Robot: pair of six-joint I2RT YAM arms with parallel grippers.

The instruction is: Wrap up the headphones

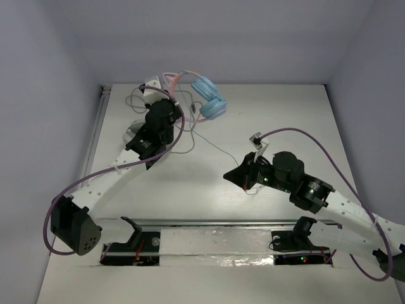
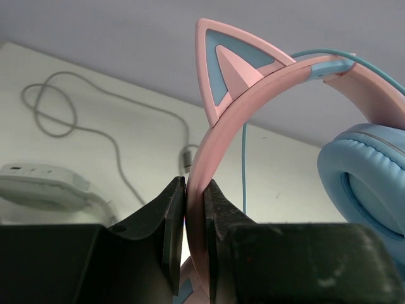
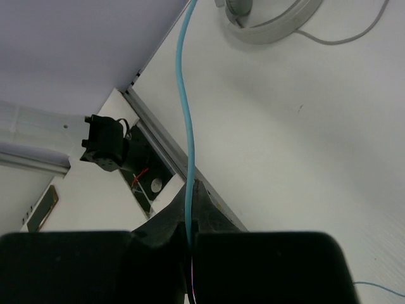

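Observation:
The headphones (image 1: 207, 100) hang in the air over the far middle of the table, with a pink cat-eared headband (image 1: 172, 78) and light-blue earcups. My left gripper (image 1: 174, 100) is shut on the headband; in the left wrist view the pink band (image 2: 215, 126) runs up from between the closed fingers (image 2: 195, 212), with one earcup (image 2: 367, 190) at the right. The thin light-blue cable (image 1: 212, 144) runs across the table to my right gripper (image 1: 231, 175). In the right wrist view that gripper (image 3: 190, 218) is shut on the cable (image 3: 185, 114), which runs straight up and away from the fingers.
A grey-white curved band (image 1: 131, 130) lies under my left arm and shows in both wrist views (image 2: 44, 187) (image 3: 272, 25). A loose grey cable (image 2: 76, 126) curls beside it. A metal rail (image 1: 215, 223) runs along the near edge. Walls close the back and sides.

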